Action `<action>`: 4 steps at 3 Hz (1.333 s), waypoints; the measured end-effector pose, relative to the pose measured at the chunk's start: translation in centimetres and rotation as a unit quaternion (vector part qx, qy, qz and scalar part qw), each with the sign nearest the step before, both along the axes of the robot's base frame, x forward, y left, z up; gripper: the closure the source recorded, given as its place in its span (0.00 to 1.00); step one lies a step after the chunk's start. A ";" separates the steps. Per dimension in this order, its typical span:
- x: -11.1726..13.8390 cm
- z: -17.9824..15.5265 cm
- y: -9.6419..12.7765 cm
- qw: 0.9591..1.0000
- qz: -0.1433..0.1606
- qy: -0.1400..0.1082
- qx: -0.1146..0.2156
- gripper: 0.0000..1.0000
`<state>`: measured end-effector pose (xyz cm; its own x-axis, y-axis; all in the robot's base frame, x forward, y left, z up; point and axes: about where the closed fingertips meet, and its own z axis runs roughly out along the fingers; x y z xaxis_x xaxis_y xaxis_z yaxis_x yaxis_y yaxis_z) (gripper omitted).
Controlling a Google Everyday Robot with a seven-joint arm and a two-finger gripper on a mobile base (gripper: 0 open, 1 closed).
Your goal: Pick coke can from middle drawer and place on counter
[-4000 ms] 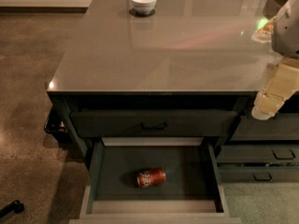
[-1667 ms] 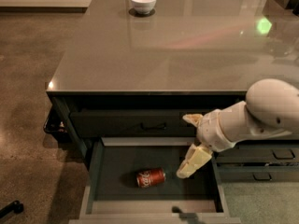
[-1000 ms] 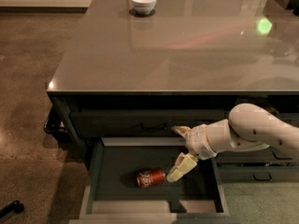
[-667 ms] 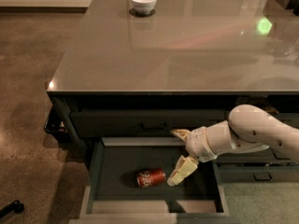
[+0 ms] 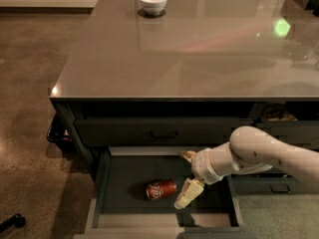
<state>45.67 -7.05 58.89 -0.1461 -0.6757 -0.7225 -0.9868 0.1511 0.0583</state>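
The coke can [image 5: 161, 189] lies on its side on the dark floor of the open middle drawer [image 5: 124, 183], near its centre. My gripper [image 5: 186, 179] reaches into the drawer from the right on a white arm. It sits just right of the can, close to its end, with one cream finger low beside the can [image 5: 187, 195] and the other up near the drawer's back edge. The fingers are spread apart and hold nothing. The counter [image 5: 199, 49] is the big glossy grey-brown top above the drawer.
A white bowl [image 5: 153, 2] stands at the counter's far edge. A closed drawer front with a black bar handle [image 5: 162, 133] sits above the open drawer. Narrower handled drawers [image 5: 279, 185] are at right. A green light spot [image 5: 281, 27] reflects on the counter. Brown floor lies to the left.
My gripper came down from beside the counter's right edge into the open drawer and moved left toward the can. The can has not moved.
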 end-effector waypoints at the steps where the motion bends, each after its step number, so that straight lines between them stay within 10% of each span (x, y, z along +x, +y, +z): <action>1: -0.2 -4.7 0.7 0.999 -0.012 -0.018 -0.026 0.00; 4: 0.9 -9.9 2.6 0.999 -0.003 -0.016 -0.027 0.00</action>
<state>46.58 -4.49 49.01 -0.1282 -0.7133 -0.6890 -0.9870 0.1598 0.0182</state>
